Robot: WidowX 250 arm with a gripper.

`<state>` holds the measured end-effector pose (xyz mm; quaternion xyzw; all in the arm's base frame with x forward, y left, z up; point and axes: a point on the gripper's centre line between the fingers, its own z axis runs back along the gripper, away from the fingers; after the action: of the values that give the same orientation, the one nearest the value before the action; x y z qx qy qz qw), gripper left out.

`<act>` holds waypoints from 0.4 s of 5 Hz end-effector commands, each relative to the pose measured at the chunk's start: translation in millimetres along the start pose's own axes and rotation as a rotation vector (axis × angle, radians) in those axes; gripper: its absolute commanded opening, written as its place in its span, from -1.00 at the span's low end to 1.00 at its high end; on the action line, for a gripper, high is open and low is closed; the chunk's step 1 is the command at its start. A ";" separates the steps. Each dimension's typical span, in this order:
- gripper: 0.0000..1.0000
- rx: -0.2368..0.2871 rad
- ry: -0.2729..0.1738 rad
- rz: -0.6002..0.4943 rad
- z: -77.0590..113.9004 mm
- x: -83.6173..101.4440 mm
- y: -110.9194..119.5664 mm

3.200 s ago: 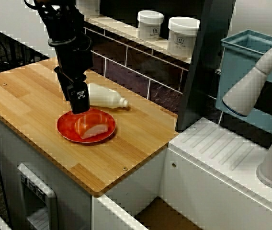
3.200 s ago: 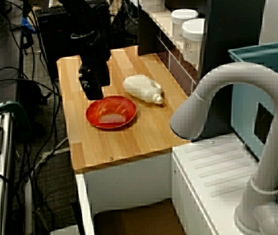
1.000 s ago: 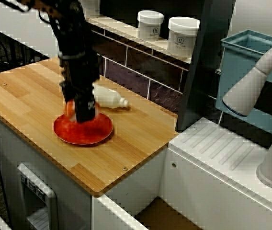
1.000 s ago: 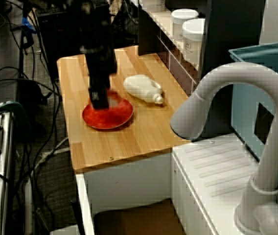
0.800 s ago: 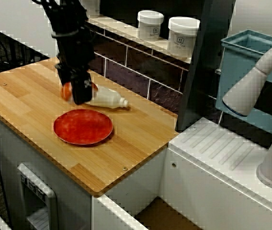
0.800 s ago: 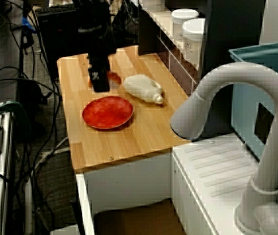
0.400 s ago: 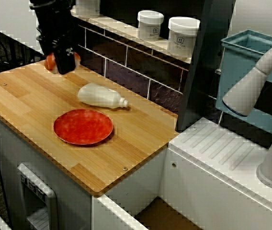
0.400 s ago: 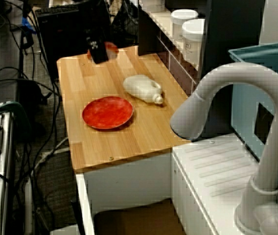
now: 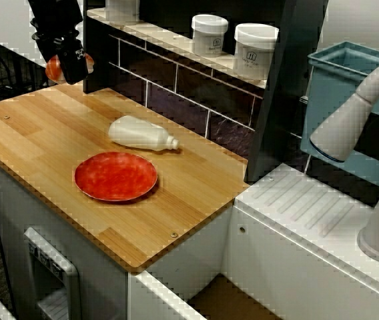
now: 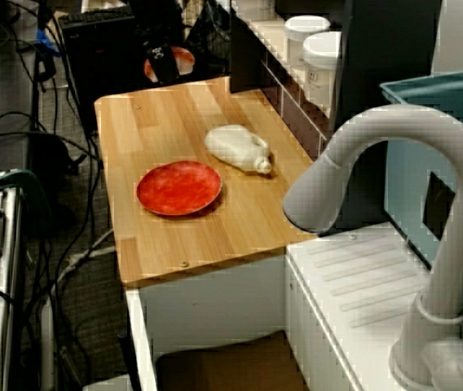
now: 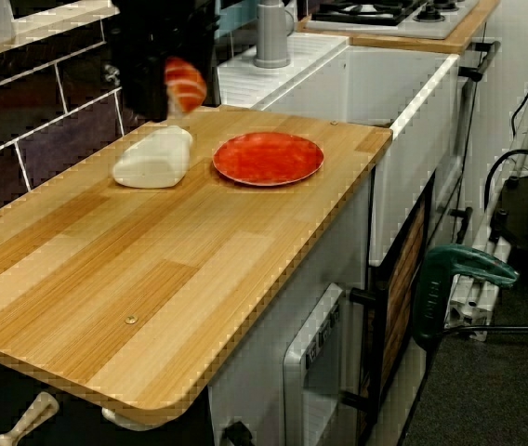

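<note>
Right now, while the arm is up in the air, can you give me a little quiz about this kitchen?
1. True or false: the white bottle lies on its side on the wooden counter.
2. What does the gripper hold? A) a spoon B) an orange and white sushi piece C) a cup
3. Fill in the blank: the plate on the counter is coloured ____.

Key: 1 true; 2 B; 3 red.
</note>
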<state>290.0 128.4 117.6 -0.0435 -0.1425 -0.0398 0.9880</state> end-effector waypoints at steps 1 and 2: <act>-1.00 0.104 -0.033 -0.012 -8.1 -12.2 24.0; -1.00 0.134 -0.006 -0.012 -24.4 -17.1 29.5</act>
<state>289.1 154.6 77.7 0.0154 -0.1349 -0.0374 0.9900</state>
